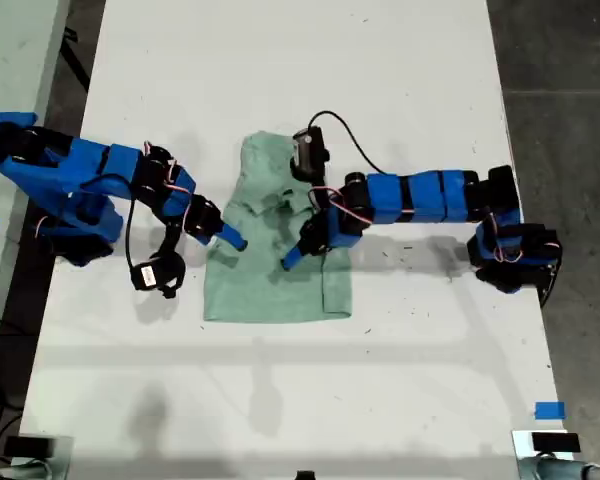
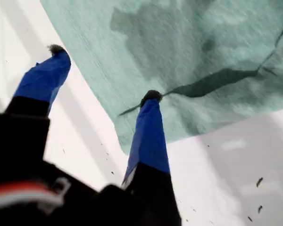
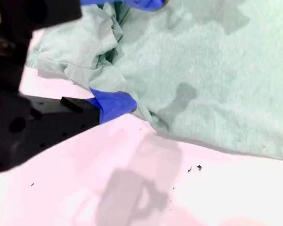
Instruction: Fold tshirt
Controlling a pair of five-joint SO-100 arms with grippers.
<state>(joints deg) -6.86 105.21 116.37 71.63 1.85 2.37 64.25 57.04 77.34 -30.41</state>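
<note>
Lying on one table (image 1: 280, 400): one tshirt (image 1: 280, 285).

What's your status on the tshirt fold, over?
My first gripper open, one fingertip at the edge of the tshirt. My second gripper open around bunched cloth. Tshirt rumpled, fold unfinished. Nothing else in the way.

place: robotics lab | evidence: white table (image 1: 280, 60) bore two blue arms | blue tape marker (image 1: 549, 410) at 5 o'clock | grey concrete floor (image 1: 565, 90) at 2 o'clock
</note>
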